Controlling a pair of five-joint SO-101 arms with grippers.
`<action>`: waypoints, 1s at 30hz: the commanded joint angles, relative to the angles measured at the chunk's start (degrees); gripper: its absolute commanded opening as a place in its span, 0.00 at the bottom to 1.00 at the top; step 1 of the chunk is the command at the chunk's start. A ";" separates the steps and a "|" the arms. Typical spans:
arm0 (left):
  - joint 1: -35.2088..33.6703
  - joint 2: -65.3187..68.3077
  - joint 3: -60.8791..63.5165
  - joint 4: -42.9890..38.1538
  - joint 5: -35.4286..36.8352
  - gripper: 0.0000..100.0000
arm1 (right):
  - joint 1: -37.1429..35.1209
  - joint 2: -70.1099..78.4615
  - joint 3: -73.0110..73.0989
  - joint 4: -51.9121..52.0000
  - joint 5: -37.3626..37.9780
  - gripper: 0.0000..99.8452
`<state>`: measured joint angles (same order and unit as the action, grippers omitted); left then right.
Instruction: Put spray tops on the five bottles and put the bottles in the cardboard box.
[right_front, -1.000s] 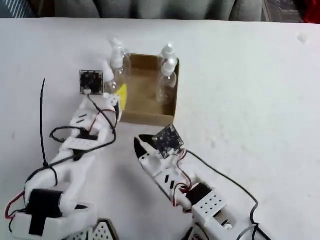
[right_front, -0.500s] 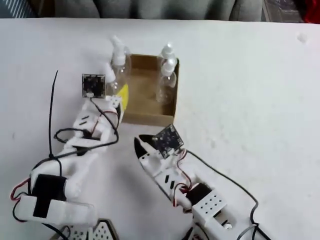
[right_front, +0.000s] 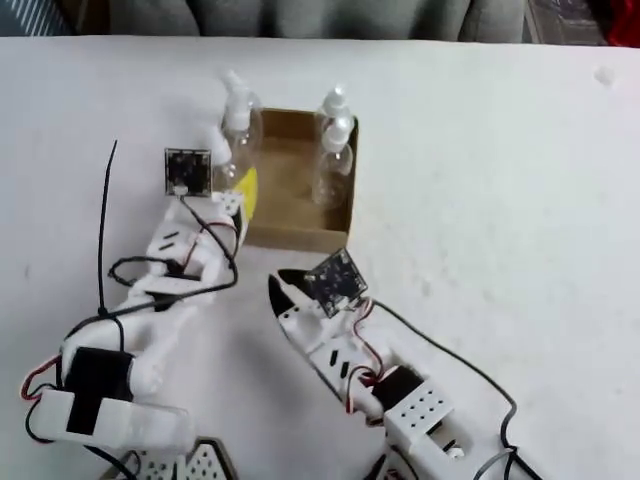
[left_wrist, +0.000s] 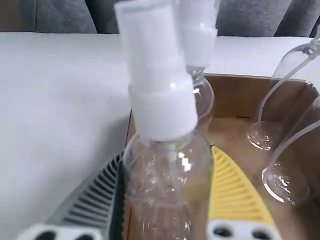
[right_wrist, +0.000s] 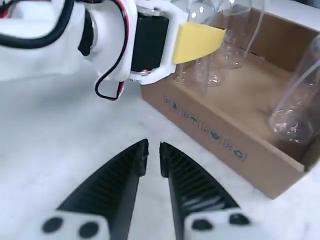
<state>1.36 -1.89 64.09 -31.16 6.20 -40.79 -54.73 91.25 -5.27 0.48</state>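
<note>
My left gripper (right_front: 233, 180) is shut on a clear bottle (left_wrist: 165, 170) with a white spray top (left_wrist: 155, 80), held upright between the grey and yellow fingers (left_wrist: 235, 195) at the left wall of the cardboard box (right_front: 300, 236). Its base is hidden. A second topped bottle (left_wrist: 199, 92) stands just behind it. Two more clear bottles (right_front: 333, 150) with spray tops stand inside the box by its right wall. My right gripper (right_wrist: 153, 159) is shut on nothing, its black fingers low over the table just in front of the box (right_wrist: 225, 145).
The white table (right_front: 500, 180) spreads wide to the right of the box. Red and black cables (right_front: 150, 268) hang along the left arm. Grey upholstery (right_front: 320, 15) runs along the table's far edge.
The left arm has shifted a little back and its rear part has moved, carrying the held bottle slightly to the right and nearer the box's front. The right arm has stayed still.
</note>
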 joint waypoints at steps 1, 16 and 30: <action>0.40 -0.22 -1.49 -1.23 -0.62 0.12 | 0.48 -0.48 -2.73 0.40 -0.09 0.02; 0.22 0.13 -1.41 -1.14 -0.18 0.37 | 0.57 -0.31 -2.73 0.40 -0.09 0.02; -0.66 -0.84 -0.62 -1.14 -0.18 0.46 | 0.57 -0.40 -2.73 0.40 0.00 0.02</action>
<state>1.36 -1.80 64.09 -31.16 6.20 -40.79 -54.73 91.25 -5.27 0.48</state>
